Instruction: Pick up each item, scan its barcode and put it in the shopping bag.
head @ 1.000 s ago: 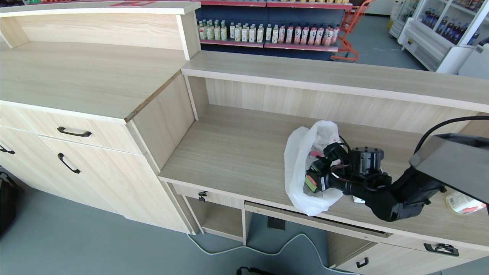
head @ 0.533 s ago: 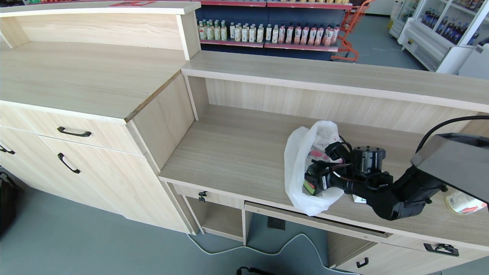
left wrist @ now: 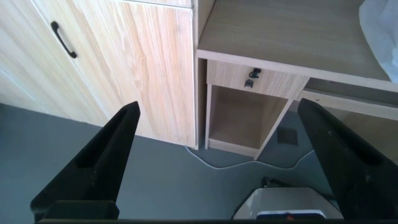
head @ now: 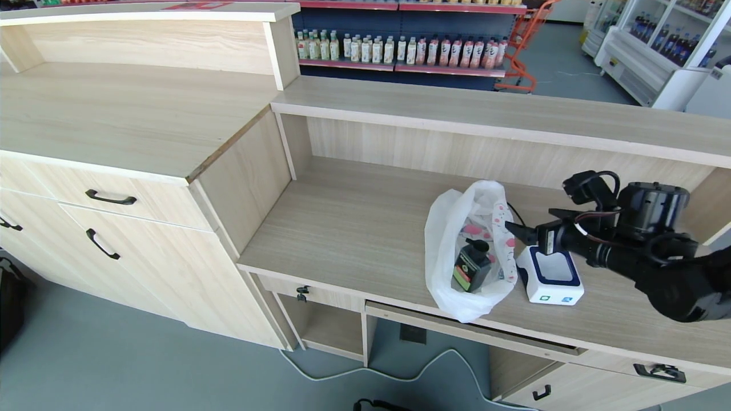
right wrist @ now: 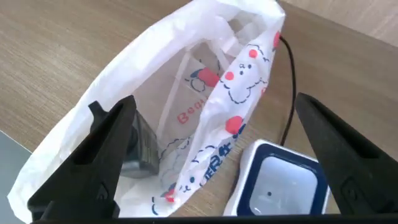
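A white plastic shopping bag (head: 451, 240) with red print lies open on the wooden counter (head: 354, 228). Inside it stands a dark bottle (head: 471, 267) with a green and red label; the same bottle (right wrist: 140, 149) shows through the bag (right wrist: 205, 93) in the right wrist view. My right gripper (head: 531, 228) hangs open and empty just right of the bag's mouth, above a white and blue scanner (head: 551, 277). The open right gripper (right wrist: 208, 106) frames the bag and scanner (right wrist: 283, 186). My left gripper (left wrist: 217, 109) is open and empty, high over the grey floor beside the cabinet.
A black cable (head: 517, 214) runs behind the scanner. A raised ledge (head: 485, 117) backs the counter, and a side panel (head: 251, 171) closes its left end. Drawers with black handles (head: 659, 372) sit below. A bare stretch of counter lies left of the bag.
My right gripper has let go of the dark bottle, come out of the bag and moved up and to the right. The bottle stays in the bag, and the scanner is uncovered.
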